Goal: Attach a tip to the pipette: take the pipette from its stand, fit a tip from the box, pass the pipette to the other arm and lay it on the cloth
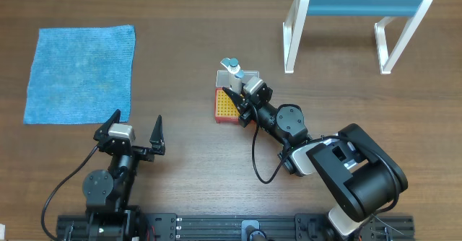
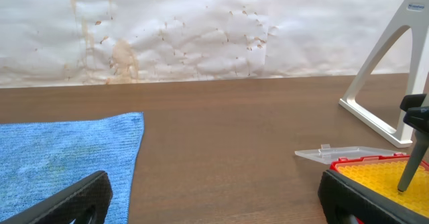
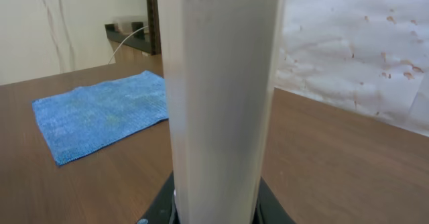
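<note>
I see the brown table (image 1: 180, 24) carrying the white-and-blue stand (image 1: 364, 1) at its far right and the blue cloth (image 1: 79, 71) at far left. My left tool (image 1: 138, 115) sits just beside the cloth's near corner, fingers spread wide apart. My right tool (image 1: 244, 91) is clamped on the pipette (image 1: 232, 68), upright over the red tip box (image 1: 225, 110), its shaft end down at the yellow rack.

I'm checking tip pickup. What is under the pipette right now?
The open tip box: the pipette, held in the right tool, points its lower end down at the yellow rack. Whether a tip is seated cannot be seen; the tool covers that spot from above.
</note>
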